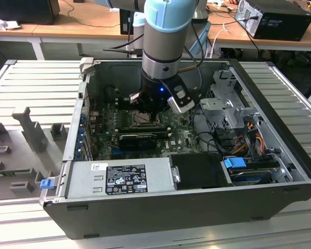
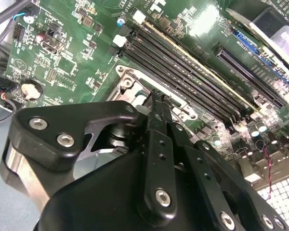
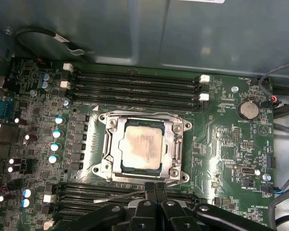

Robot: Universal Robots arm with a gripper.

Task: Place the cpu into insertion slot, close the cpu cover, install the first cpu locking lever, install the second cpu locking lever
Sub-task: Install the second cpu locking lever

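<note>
Black and matte, my claw [image 3: 155, 188] sits closest to the lens in both wrist views — bolted link bars and two slim fingers [image 2: 157, 111] pressed flat against each other, clenched on nothing that I can see. Their tips hang right at the edge of the cpu cover [image 3: 176, 142], on the side away from the bank of four long black memory slots [image 3: 135, 86] with white end clips.

Past the fingertips lies the green circuit board [image 3: 226, 130], glossy and crowded with tiny parts, silver-topped cylindrical capacitors [image 3: 58, 133] and a round coin battery [image 3: 247, 109]. The cpu [image 3: 143, 148] rests flat in the insertion slot [image 3: 160, 166], its dull silvery top face up, a square with softly worn, brushed metal. Its edges run parallel to the memory slots. The cpu cover lies down over it — a thin bright steel frame with a large central opening, screw heads at its corners, framing the chip on all four sides. A thin wire lever [image 3: 120, 196] runs slanted across the board beside my fingertips.

From the exterior view my arm [image 1: 163, 39], a grey tube with a pale blue joint cap, drops straight down into the open computer case [image 1: 280, 171] of dark sheet metal, which lies on a ribbed grey surface [image 1: 36, 83].
</note>
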